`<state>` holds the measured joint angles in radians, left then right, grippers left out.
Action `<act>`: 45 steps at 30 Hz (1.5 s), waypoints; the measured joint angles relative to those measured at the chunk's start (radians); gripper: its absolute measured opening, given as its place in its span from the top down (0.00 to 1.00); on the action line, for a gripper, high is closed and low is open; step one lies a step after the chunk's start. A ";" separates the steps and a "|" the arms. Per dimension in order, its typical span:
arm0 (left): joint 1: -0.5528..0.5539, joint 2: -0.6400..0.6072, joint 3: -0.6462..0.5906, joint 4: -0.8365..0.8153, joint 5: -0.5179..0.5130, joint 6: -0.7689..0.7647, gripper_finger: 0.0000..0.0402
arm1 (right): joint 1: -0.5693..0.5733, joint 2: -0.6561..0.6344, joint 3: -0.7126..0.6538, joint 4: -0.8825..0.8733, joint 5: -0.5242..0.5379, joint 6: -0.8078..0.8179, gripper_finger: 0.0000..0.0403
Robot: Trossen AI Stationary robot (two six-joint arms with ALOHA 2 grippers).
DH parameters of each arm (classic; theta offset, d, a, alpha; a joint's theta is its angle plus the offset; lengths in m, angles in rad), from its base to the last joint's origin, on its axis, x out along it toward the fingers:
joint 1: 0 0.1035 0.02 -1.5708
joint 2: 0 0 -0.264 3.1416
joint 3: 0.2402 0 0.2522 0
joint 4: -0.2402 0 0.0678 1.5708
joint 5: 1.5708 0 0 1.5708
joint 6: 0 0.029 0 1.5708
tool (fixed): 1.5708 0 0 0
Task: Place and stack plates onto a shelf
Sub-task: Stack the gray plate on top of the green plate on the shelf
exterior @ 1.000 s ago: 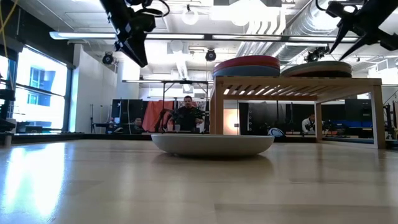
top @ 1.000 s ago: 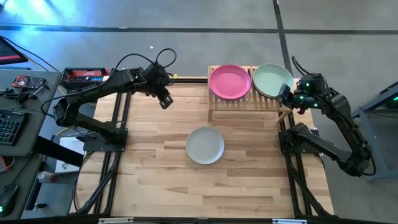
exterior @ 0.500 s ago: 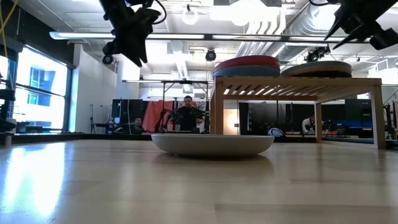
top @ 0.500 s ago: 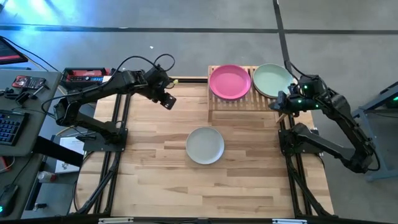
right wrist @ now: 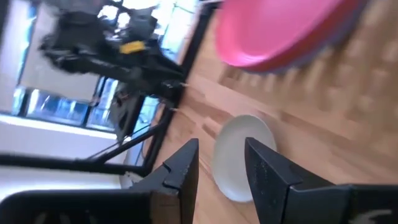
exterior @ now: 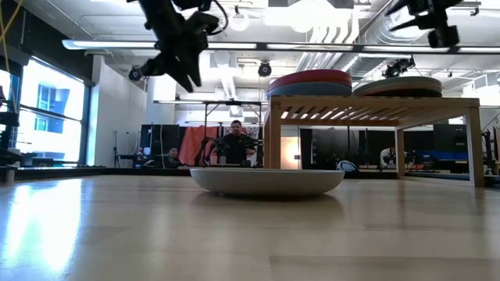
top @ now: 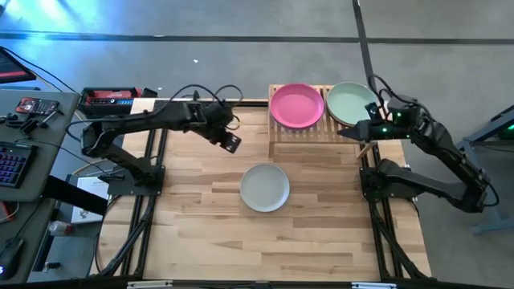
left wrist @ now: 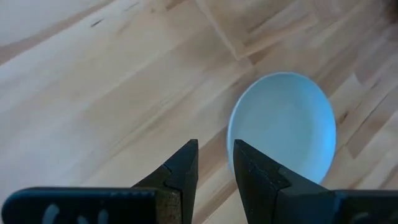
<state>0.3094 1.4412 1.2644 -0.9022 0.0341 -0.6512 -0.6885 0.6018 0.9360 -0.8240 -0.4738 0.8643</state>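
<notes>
lying flat, round off-white plate (top: 265, 187); left claw (top: 231, 143) slightly parted, empty.

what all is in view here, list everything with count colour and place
off-white plate: 1, off-white, alone on the tabletop in front of the shelf
magenta plate: 1, magenta, top of the stack on the shelf's left half
mint green plate: 1, mint green, top of the stack on the shelf's right half
shelf: 1, light wood, slatted, at the table's far edge
table: 1, light wood planks
people: a few, in the room far behind the table
left gripper: 1, dark, narrowly open, above the table left of the shelf
right gripper: 1, dark, narrowly open, at the shelf's right end
</notes>
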 joint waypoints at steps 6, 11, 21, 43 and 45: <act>-0.052 0.090 0.000 0.094 0.007 -0.012 0.78 | 0.069 0.002 0.000 0.138 0.002 -0.039 0.73; -0.079 0.174 0.000 0.129 0.008 -0.019 0.78 | 0.118 0.002 0.000 0.231 0.003 -0.062 0.73; -0.125 0.321 0.000 0.157 0.047 -0.026 0.78 | 0.142 0.009 0.000 0.234 0.039 -0.091 0.73; -0.168 0.420 -0.001 0.231 0.052 0.001 0.78 | 0.142 0.014 0.000 0.199 0.070 -0.084 0.73; -0.168 0.421 -0.001 0.236 0.043 0.001 0.78 | 0.142 0.014 0.000 0.199 0.070 -0.083 0.73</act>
<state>0.1410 1.8620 1.2634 -0.6658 0.0769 -0.6506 -0.5468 0.6163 0.9356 -0.6253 -0.4039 0.7814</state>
